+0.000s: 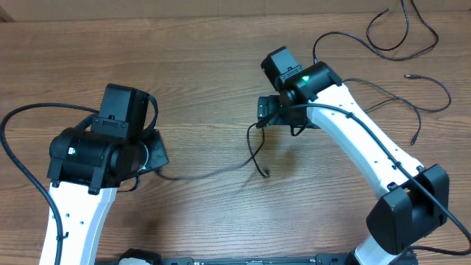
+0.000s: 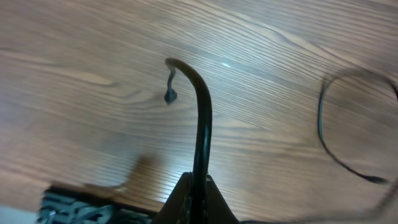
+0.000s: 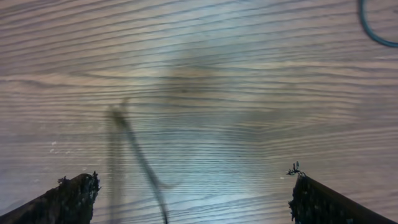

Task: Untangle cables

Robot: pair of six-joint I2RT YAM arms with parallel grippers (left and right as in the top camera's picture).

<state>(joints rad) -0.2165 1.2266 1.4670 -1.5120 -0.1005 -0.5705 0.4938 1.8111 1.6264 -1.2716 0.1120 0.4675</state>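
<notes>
My left gripper [image 2: 198,184] is shut on a thin black cable [image 2: 201,124]. That cable rises out of the jaws, arches over and ends in a small plug tip [image 2: 170,96] hanging just above the wood. In the overhead view the same cable [image 1: 213,171] runs right from the left gripper [image 1: 154,153] to a loop [image 1: 254,143] below my right gripper [image 1: 266,114]. The right gripper [image 3: 193,186] is open, and a blurred strand of cable [image 3: 143,165] crosses between its fingers [image 3: 68,199] without touching them. Two more cables [image 1: 390,33] [image 1: 427,96] lie at the far right.
The wooden table [image 1: 206,59] carries nothing else. A thick black cord [image 1: 15,147] loops out to the left of the left arm. A dark cable curve [image 2: 323,124] lies to the right in the left wrist view. Another cable [image 3: 373,31] shows at the top right of the right wrist view.
</notes>
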